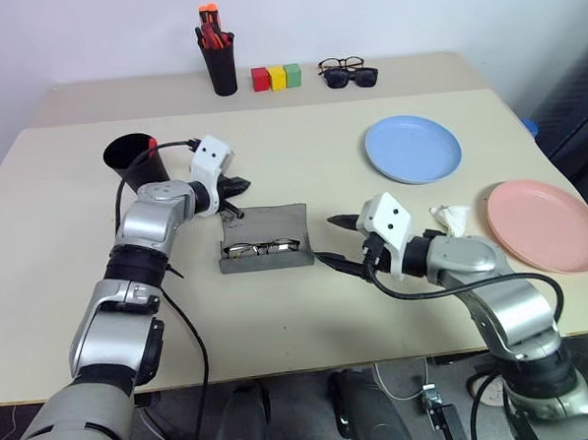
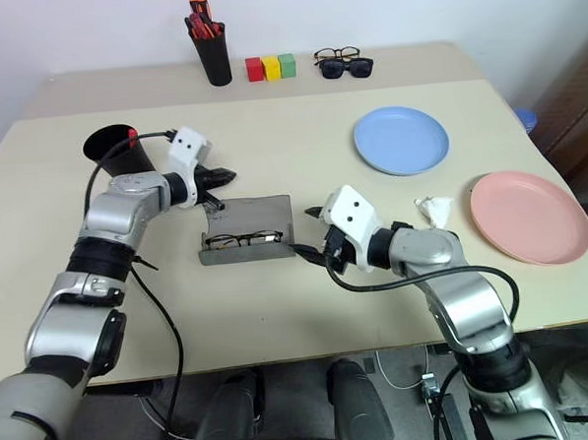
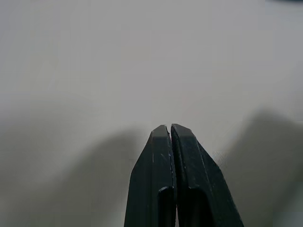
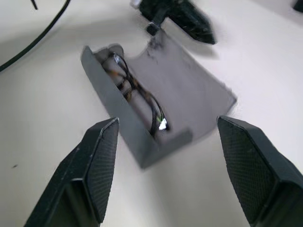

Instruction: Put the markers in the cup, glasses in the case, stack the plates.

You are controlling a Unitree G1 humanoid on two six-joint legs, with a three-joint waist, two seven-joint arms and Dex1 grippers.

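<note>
On the beige tabletop [image 1: 309, 318] the grey case [image 1: 265, 238] is lying open, glasses [image 1: 263, 248] inside; the closed, empty left tool [image 1: 241, 184] at its 11 o'clock risks skidding it — the gaping right tool [image 1: 334, 240] is bracing nothing.

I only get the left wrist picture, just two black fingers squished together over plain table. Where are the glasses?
Observer: The glasses lie inside the grey case, whose lid is open.
Operator: Is my gripper near it?
Observer: The left gripper, shut, sits at the lid's far edge.
Operator: And the other one?
Observer: The right gripper is open beside the case's right end, holding nothing.
</note>
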